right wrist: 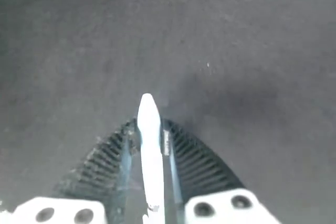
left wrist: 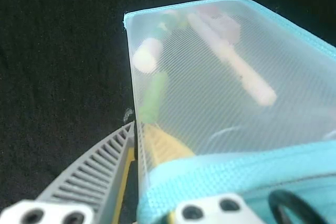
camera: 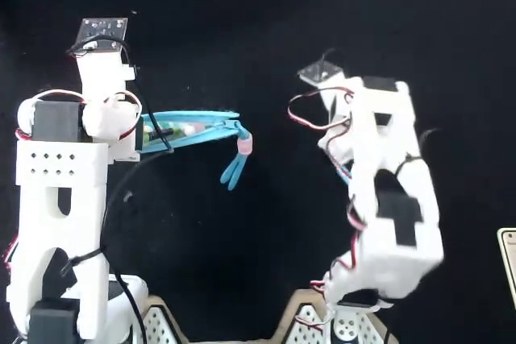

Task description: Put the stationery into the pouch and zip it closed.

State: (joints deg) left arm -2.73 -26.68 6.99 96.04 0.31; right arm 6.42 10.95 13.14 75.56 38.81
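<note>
Several items [left wrist: 233, 64] sit in the pouch [left wrist: 236, 174] — left jaws grip it, right jaws a white pen [right wrist: 151, 145].

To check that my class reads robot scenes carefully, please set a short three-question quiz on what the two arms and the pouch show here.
1. True or false: the right gripper is empty.
2. What does the left gripper hold? A: a ruler. B: one end of the pouch. C: nothing.
3. Fill in: the pouch's tassel lies at the end ___ from the left gripper.
Key: 1 false, it is shut on a white pen. 2 B. 3 farthest.
</note>
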